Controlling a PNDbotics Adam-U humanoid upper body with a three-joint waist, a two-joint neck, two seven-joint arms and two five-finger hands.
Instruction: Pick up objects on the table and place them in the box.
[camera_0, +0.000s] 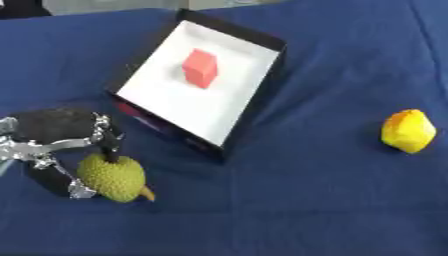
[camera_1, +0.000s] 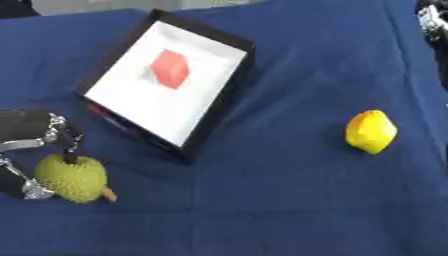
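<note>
While the left hand (camera_0: 52, 145) curls round the bumpy green fruit (camera_0: 112, 177) on the bench (camera_0: 306, 210), apparently to lift it | box (camera_0: 254, 105) just beside, red cube (camera_0: 200, 67) inside | yellow fruit (camera_0: 408, 131) well apart, waiting | right hand's fingers: cannot tell.

We saw the left hand (camera_0: 52, 145) cut off by the left edge, its arm out of frame. Its fingers curled round the bumpy green fruit (camera_0: 112, 177), hiding part of the fruit's left side. The small brown bit at the fruit's lower right was its stalk. At the right-eye view's top-right corner, a silver-and-black part (camera_1: 432, 20) was cropped; we couldn't make out whether it was the right hand.
</note>
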